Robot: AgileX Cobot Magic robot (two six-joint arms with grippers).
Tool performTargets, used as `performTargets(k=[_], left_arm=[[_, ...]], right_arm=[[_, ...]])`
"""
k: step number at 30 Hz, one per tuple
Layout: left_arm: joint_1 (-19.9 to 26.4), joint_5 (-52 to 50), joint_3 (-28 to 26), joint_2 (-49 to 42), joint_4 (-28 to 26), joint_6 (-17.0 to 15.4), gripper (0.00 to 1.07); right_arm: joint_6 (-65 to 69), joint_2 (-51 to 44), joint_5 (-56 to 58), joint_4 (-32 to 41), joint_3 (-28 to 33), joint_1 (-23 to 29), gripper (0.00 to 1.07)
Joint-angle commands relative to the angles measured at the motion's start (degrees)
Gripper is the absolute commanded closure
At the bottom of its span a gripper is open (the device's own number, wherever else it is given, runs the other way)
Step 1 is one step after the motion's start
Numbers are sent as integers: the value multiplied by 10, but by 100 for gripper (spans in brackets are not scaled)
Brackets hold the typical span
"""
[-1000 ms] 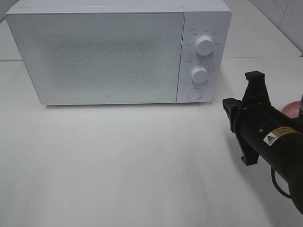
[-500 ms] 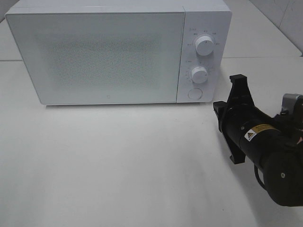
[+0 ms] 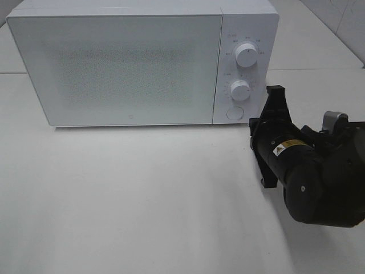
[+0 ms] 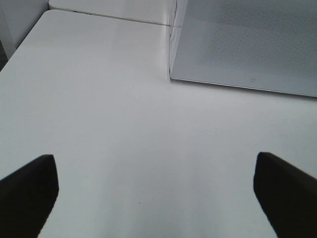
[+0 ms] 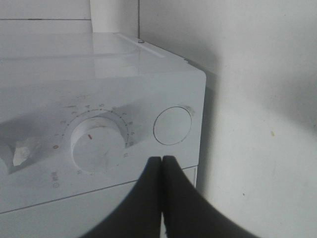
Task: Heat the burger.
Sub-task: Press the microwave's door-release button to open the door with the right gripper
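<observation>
The burger is out of view in every frame. The white microwave [image 3: 114, 63] stands at the back of the table with its door closed. My right gripper [image 5: 162, 161] is shut with nothing in it. Its tips point at the microwave's control panel, just below the round button [image 5: 172, 125] and beside the lower knob [image 5: 99, 141]. From above, the right arm [image 3: 285, 154] sits just right of the round button [image 3: 234, 113] and hides its own fingertips. My left gripper [image 4: 156, 193] is open and empty over bare table, near the microwave's [image 4: 247, 39] front left corner.
Two white knobs [image 3: 246, 55] [image 3: 240, 90] sit above the round button on the panel. The white table [image 3: 142, 200] stretches in front of the microwave. A second white table surface lies behind it.
My right arm has moved left and toward the microwave's control panel. A pink rim seen at the right edge a second ago is now hidden by the arm. The left gripper is unchanged.
</observation>
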Motion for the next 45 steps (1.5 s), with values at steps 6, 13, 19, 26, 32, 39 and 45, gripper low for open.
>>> performTargets(k=[6, 13, 19, 26, 32, 39, 45], left_arm=[[-3, -2, 0, 0, -1, 2, 4], [-3, -2, 0, 0, -1, 2, 4], [-3, -2, 0, 0, -1, 2, 4], [-3, -2, 0, 0, -1, 2, 4], [-3, -2, 0, 0, -1, 2, 4], [-3, -2, 0, 0, -1, 2, 4], [-3, -2, 0, 0, -1, 2, 4]], right_arm=[[-8, 37, 23, 14, -53, -3, 107], [-16, 66, 58, 11, -100, -23, 107], [-45, 79, 66, 13, -131, -42, 107], [-62, 84, 88, 10, -158, -57, 107], [-64, 109, 93, 10, -180, -58, 107], [-64, 128, 94, 15, -198, -61, 107], [-67, 140, 94, 15, -213, -62, 107]])
